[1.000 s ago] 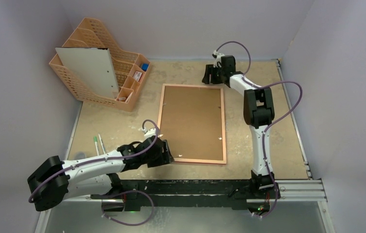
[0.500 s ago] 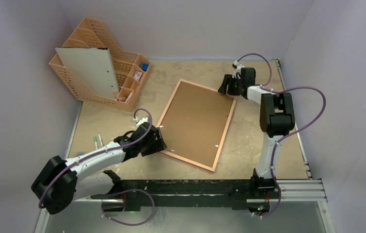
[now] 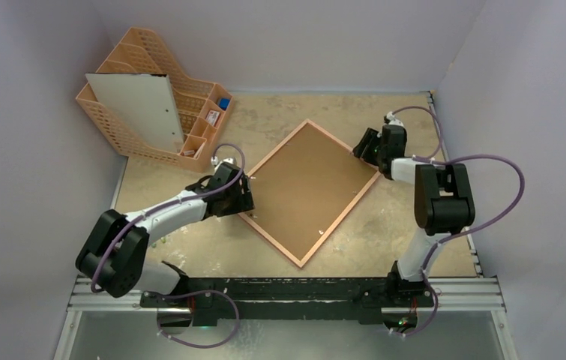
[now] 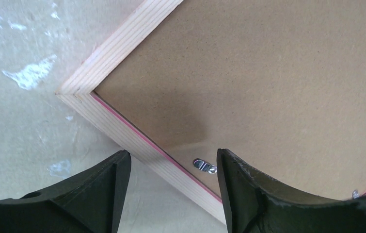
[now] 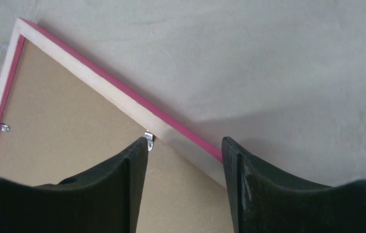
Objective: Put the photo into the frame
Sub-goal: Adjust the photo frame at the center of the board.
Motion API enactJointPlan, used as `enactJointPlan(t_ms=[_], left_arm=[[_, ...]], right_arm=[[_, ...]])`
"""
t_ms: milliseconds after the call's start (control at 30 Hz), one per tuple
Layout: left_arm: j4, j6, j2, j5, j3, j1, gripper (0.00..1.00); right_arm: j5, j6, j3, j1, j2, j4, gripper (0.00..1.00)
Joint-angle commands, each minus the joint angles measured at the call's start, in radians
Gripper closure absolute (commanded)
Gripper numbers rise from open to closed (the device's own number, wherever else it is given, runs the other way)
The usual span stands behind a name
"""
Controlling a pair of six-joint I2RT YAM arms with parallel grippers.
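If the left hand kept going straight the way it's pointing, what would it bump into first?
Most likely the frame: its pale wooden rail sits right ahead of the open left hand, beside a small metal clip. Depth is unclear.

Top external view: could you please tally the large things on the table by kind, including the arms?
Robot arms: 2 (left arm, right arm)
Picture frame: 1
Brown backing board in it: 1
Orange organiser: 1
White panel standing in the organiser: 1
Total: 6
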Motion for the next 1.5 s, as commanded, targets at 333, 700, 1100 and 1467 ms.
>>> enactJointPlan(t_ms=[333,700,1100,1467], left_arm=[[0.411,0.04,0.214,0.422,0.131,0.022,0.35],[0.413,0.086,0.356,0.341,0.27,0.037,0.35],[0.386,0.044,0.307,0.195,0.202,0.041,0.44],[0.462,-0.041,0.346,0.147,0.141,0.041,0.64]], right_arm=[[-0.044,0.337,-0.367,0.036,-0.293,-0.111,0.43],[0.303,0.344,-0.36,0.039,-0.545,-0.2,0.3],[-0.255,0.219,-0.276,0.207,-0.342,0.111,0.52],[-0.384,0.211,-0.2,0.375,-0.098,0.242,0.73]])
